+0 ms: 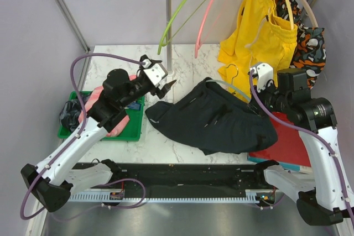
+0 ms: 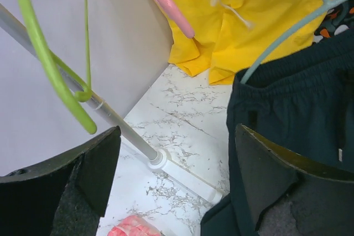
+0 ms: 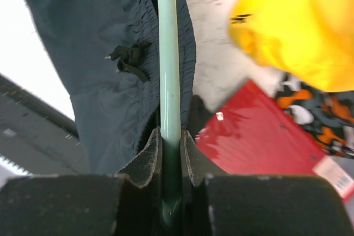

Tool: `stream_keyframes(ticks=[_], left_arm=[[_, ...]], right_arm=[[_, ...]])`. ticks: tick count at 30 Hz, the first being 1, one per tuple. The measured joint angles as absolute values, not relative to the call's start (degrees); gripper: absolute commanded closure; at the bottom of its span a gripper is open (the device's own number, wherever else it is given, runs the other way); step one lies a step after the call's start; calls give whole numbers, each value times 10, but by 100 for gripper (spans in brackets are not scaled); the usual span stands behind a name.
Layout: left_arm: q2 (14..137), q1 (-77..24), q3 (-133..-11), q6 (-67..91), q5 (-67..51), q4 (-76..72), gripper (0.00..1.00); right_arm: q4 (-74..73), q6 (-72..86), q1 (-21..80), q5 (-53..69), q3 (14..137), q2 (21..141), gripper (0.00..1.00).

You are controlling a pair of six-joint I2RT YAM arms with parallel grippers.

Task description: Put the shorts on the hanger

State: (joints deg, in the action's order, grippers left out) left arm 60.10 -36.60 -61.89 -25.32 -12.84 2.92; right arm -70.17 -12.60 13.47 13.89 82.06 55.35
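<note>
Marble tbl (image 1: 166, 146), lilac walls (image 1: 110, 4), metal rack (image 1: 168, 4)

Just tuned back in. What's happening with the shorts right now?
The right gripper is shut on the teal hanger, which lies along the waistband of the black shorts. The shorts are held up above the table. The left gripper is open and holds nothing, just left of the shorts. The shorts are not hung up yet.
</note>
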Motion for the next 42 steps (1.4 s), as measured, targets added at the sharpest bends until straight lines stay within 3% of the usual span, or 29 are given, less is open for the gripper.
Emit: stream_keyframes(ticks=[3,13,29,42], left_arm=[[586,-358,-620,-244,-138,39,2],[498,-358,-605,-240,-141,85,1],[454,-357,-558,-238,-171,107,1],[435,-357,-528,-238,-172,107,1]], right_arm=[[-698,-126,134,89,864,590,100],[-644,-126,116,-5,1029,729,100],[-555,-117,-40,71,1263,910,100],[-488,-101,-47,106,1277,921,100]])
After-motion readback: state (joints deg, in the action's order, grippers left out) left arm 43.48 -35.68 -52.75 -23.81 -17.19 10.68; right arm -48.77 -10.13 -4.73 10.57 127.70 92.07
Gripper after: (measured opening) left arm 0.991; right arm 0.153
